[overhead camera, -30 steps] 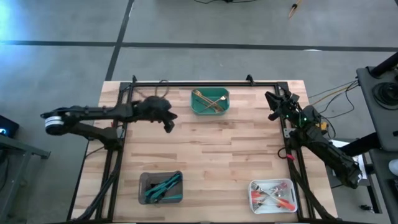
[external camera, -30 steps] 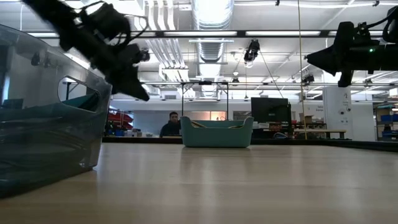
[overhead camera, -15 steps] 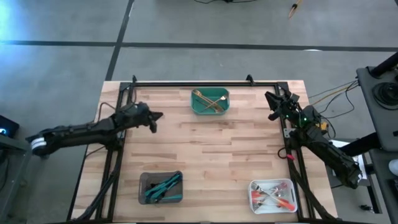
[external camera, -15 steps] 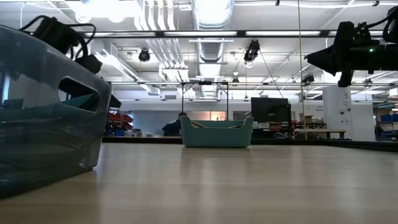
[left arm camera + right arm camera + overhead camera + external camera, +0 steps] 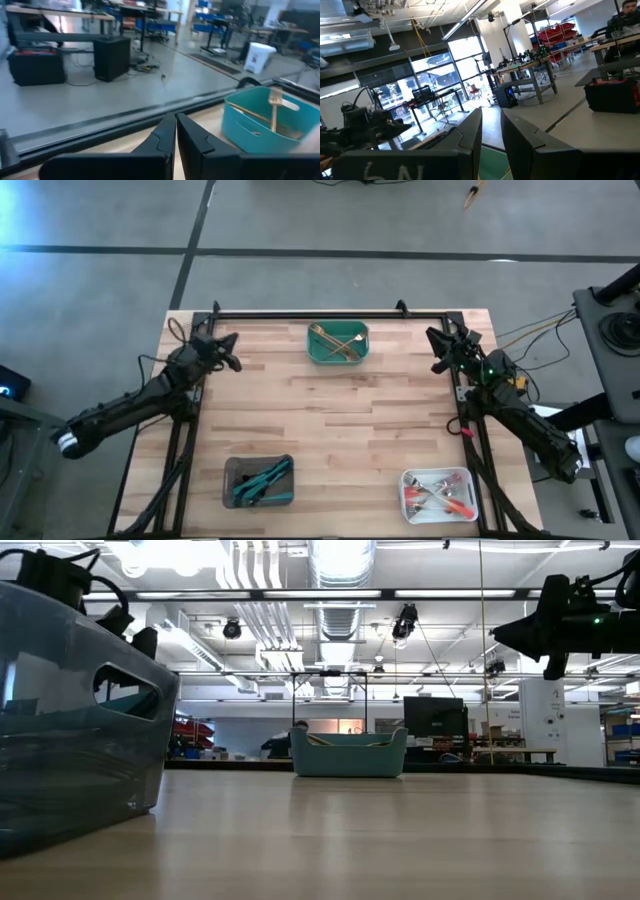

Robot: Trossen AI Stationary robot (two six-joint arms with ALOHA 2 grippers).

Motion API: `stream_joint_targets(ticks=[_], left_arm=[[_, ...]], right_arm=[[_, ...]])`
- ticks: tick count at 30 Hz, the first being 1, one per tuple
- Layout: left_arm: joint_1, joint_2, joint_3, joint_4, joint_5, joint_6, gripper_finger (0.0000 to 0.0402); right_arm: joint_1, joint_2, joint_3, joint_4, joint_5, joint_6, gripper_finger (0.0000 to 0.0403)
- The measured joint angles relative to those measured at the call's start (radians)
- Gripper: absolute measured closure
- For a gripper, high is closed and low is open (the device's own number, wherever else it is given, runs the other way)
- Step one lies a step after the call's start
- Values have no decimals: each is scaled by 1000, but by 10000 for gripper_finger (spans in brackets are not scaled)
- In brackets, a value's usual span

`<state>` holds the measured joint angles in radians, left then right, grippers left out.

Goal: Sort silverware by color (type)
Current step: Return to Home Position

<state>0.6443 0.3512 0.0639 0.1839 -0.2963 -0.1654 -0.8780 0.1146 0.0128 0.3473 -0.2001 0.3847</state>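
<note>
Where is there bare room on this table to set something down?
The table middle is bare, between green tray, grey tray and white tray, as is the strip between the last two. Tightest beside left gripper and right gripper.

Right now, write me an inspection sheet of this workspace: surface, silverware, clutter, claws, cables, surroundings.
Surface: wooden table with a black frame along its edges.
Silverware: gold pieces in the green tray; teal pieces in the grey tray; red pieces in the white tray. None seen loose.
Clutter: nothing seen.
Claws: left claw shut and empty at the table's far left corner; right claw raised at the far right edge, holding nothing.
Cables: cables run off the table beside the right arm.
Surroundings: grey floor; a person far behind the green tray.
</note>
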Motion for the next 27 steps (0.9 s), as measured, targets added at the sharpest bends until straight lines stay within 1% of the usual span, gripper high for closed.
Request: stream_joint_targets(ticks=[3, 4, 8, 11, 13, 15, 18, 21, 23, 27], left_arm=[[24, -76, -37, -1, -1, -17, 401], [27, -106, -53, -3, 1, -41, 401], [30, -208, -54, -123, 31, -172, 401], [32, -254, -54, -126, 67, -249, 401], [32, -294, -54, -135, 112, -321, 401], [32, -336, -54, -147, 184, -410, 401], [33, -351, -54, -158, 341, -539, 401], [33, -353, -54, -137, 473, -582, 401], [33, -351, -54, -134, 506, -580, 401], [33, -341, -49, -147, 500, -580, 401]], right_arm=[[0, 0, 0, 0, 0, 0, 339], [0, 0, 0, 0, 0, 0, 339], [0, 0, 0, 1, 0, 0, 339], [0, 0, 0, 0, 0, 0, 339], [0, 0, 0, 0, 0, 0, 339], [0, 0, 0, 0, 0, 0, 339], [0, 0, 0, 1, 0, 0, 339], [0, 0, 0, 0, 0, 0, 339], [0, 0, 0, -2, 0, 0, 339], [0, -1, 0, -2, 0, 0, 339]])
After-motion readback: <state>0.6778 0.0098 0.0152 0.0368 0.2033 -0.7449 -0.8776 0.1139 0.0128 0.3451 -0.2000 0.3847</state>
